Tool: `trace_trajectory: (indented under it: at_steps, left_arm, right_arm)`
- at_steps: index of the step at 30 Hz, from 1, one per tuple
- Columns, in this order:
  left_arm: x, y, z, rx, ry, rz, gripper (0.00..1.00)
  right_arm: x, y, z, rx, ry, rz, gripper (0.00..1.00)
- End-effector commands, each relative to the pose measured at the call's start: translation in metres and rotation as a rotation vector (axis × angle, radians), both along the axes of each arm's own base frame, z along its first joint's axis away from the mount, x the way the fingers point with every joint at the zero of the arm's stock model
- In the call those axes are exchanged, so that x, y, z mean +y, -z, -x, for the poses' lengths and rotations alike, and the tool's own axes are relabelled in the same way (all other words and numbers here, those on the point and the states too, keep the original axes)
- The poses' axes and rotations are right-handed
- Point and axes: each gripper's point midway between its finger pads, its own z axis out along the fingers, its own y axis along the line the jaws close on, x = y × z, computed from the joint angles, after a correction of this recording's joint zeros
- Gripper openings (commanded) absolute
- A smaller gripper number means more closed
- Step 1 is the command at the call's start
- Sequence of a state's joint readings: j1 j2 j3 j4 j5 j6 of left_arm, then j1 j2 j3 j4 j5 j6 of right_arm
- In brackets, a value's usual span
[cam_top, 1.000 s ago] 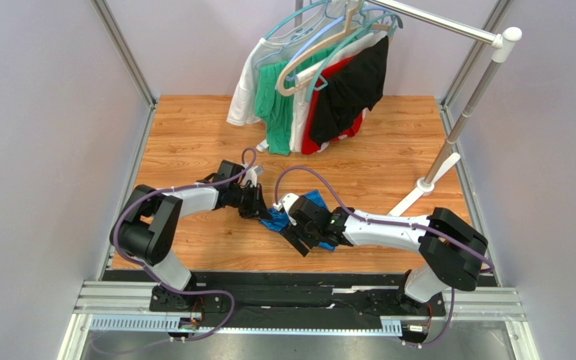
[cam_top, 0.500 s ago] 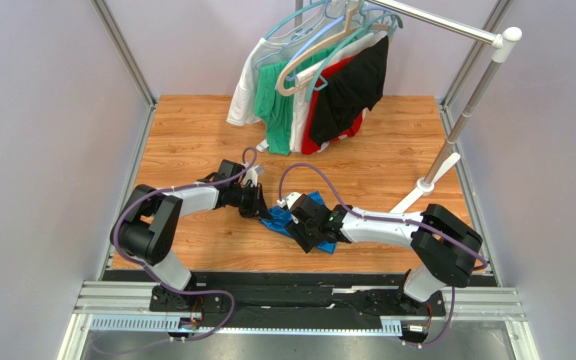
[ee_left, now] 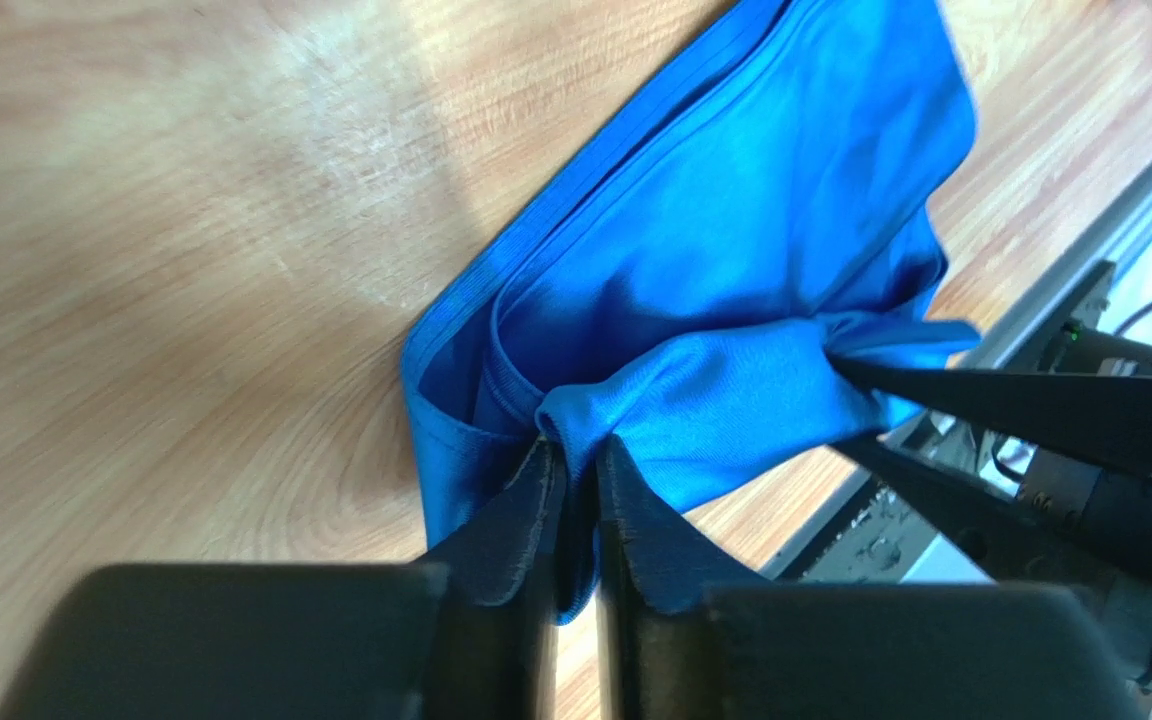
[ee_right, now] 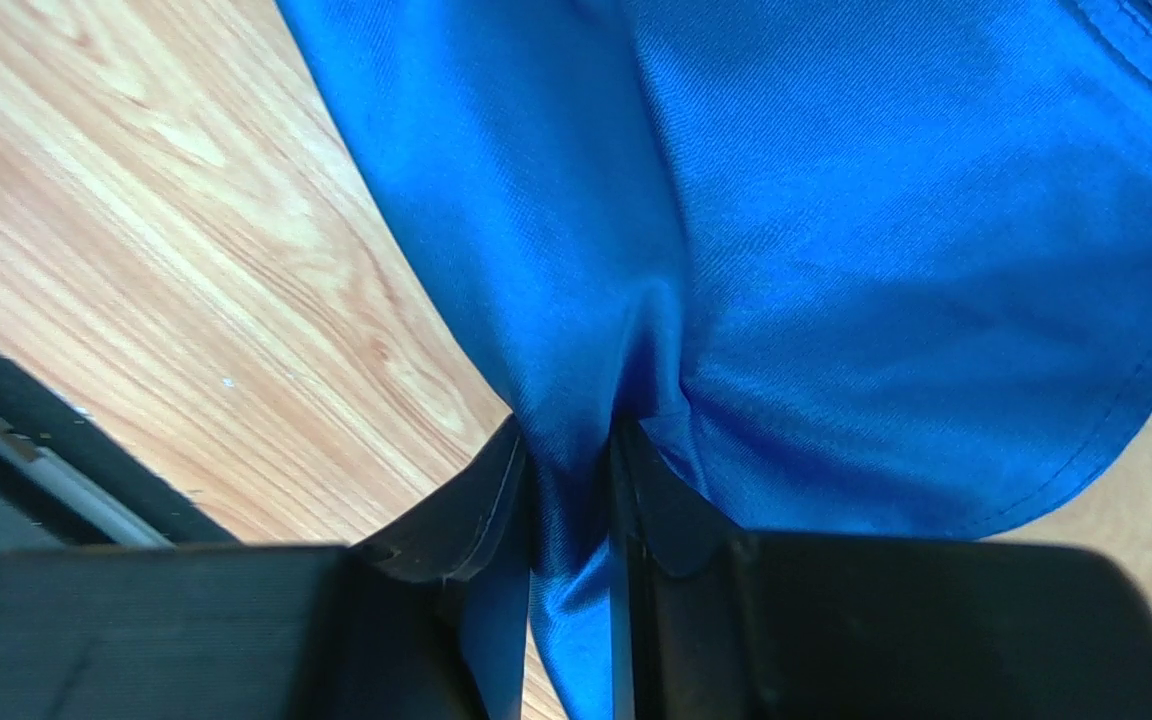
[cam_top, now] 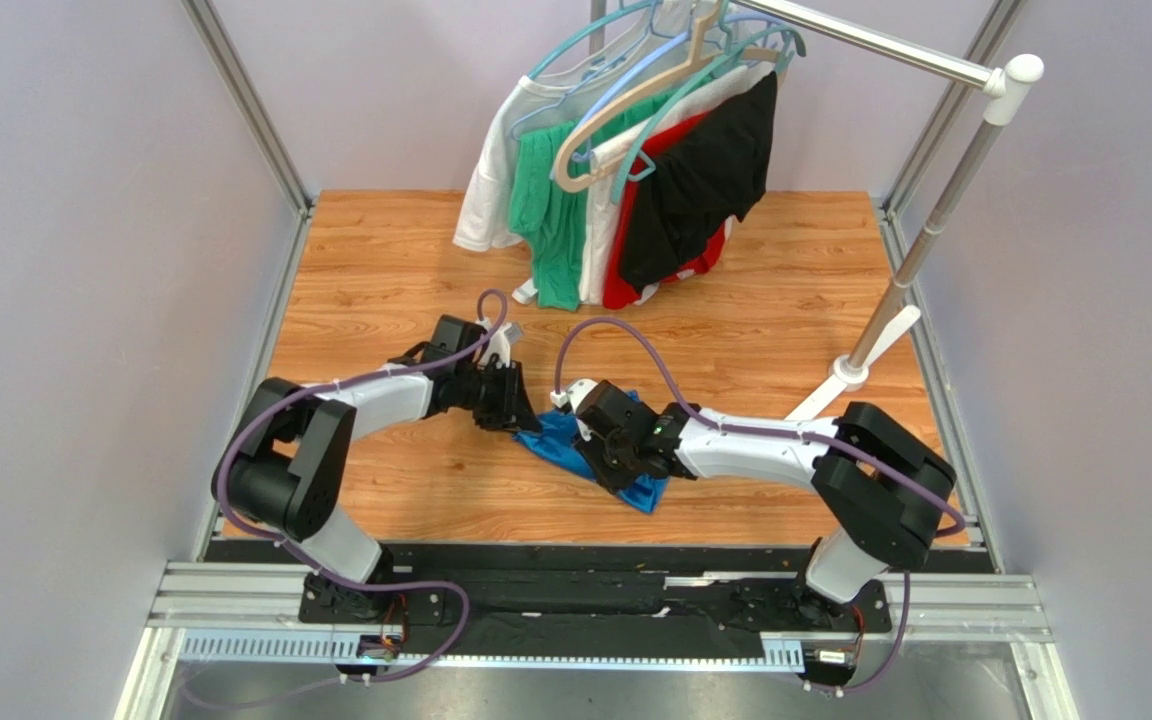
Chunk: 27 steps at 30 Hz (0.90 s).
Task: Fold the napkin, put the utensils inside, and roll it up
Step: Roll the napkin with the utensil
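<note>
Left gripper, mine: jaws nipped on a gathered ridge of the large royal-blue shiny cloth napkin. Right gripper: jaws pinched on the ridge's other end. Napkin lies rumpled on the wood-grain table between my arms. Two holds, I judge, for drawing it taut to fold.

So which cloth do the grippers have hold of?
The blue napkin on the table, pinched by the left gripper and the right gripper; the other cloths hang from the rail, untouched.
</note>
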<state>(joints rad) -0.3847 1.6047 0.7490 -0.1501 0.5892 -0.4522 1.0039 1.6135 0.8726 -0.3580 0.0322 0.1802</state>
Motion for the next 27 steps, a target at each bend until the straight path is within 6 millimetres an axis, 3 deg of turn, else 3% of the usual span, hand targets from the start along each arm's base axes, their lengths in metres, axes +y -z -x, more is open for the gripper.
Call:
trace_trajectory:
  at_steps: [1, 5, 11, 18, 27]
  left_arm:
    - [0.007, -0.032, -0.024, -0.093, -0.094, 0.002, 0.37]
    - [0.026, -0.045, -0.032, -0.127, -0.172, 0.007, 0.54]
    - [0.058, -0.046, -0.028, -0.183, -0.281, -0.042, 0.57]
    - [0.050, -0.063, -0.018, -0.334, -0.251, 0.079, 0.58]
    - [0.051, -0.064, -0.006, -0.432, -0.252, 0.133, 0.60]
  right_arm:
    - [-0.021, 0.038, 0.048, 0.238, -0.017, 0.083, 0.17]
    - [-0.013, 0.034, 0.055, 0.293, -0.048, 0.044, 0.12]
    - [-0.001, 0.025, 0.053, 0.382, -0.073, -0.058, 0.09]
    - [0.008, 0.017, 0.048, 0.515, -0.115, -0.173, 0.08]
    - [0.015, 0.018, 0.036, 0.662, -0.108, -0.278, 0.06]
